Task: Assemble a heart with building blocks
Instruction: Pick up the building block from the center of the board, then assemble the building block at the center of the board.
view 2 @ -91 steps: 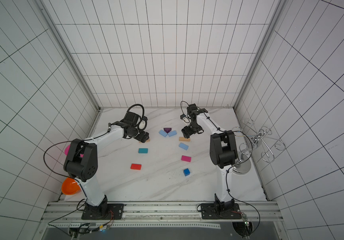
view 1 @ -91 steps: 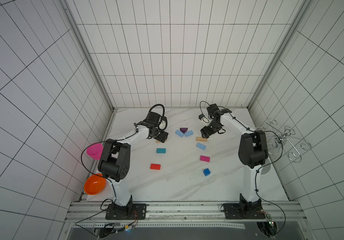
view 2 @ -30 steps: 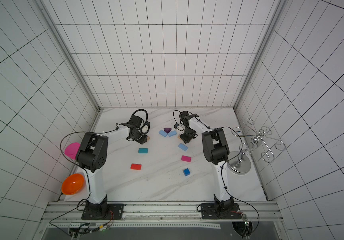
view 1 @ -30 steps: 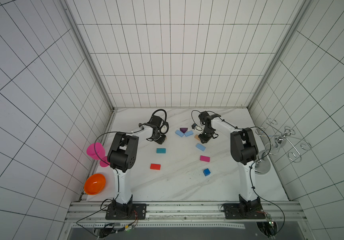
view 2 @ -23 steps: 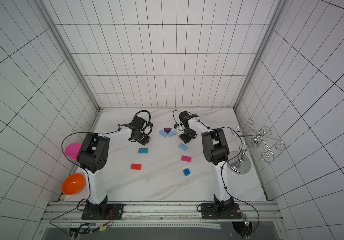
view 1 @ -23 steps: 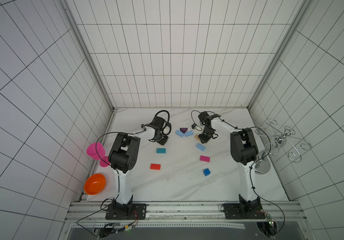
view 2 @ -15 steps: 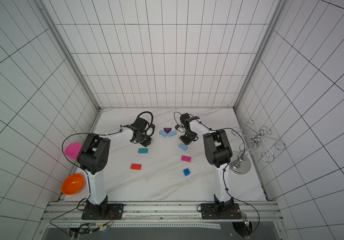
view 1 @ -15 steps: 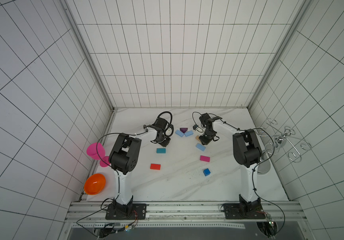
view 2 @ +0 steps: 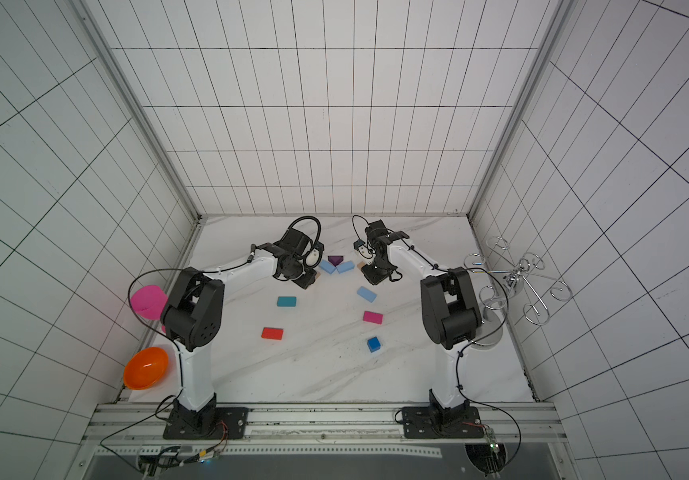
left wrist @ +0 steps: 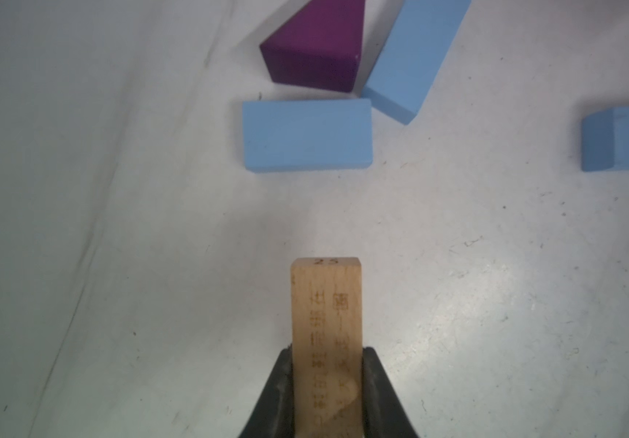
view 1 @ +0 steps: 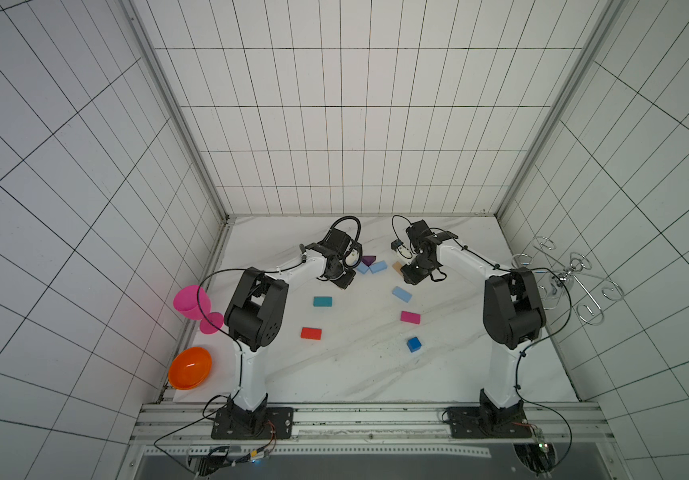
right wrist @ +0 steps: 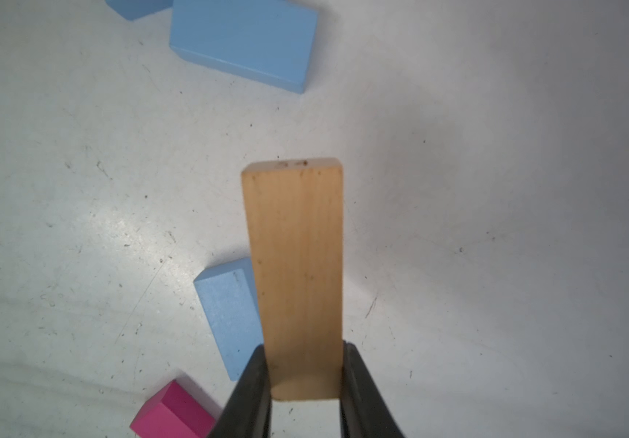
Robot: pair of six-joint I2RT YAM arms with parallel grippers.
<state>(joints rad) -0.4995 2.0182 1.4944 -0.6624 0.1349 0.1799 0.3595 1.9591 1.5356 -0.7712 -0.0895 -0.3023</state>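
While the heart (view 1: 370,264) is barely begun, its purple triangle (left wrist: 316,49) lies on the tabletop (view 1: 355,374) with one light blue block (left wrist: 307,134) and a second light blue block (left wrist: 415,57) just beside it. The left fingers (left wrist: 275,398) pinch the engraved tan block (left wrist: 326,322), and the right fingers (right wrist: 248,394) pinch the plain tan block (right wrist: 296,265). Each block is held by one end only. Either could pivot in that short grip at set-down and knock the blue pair askew. The engraved block's end reads "25"; the characters along its face are too blurred to read.
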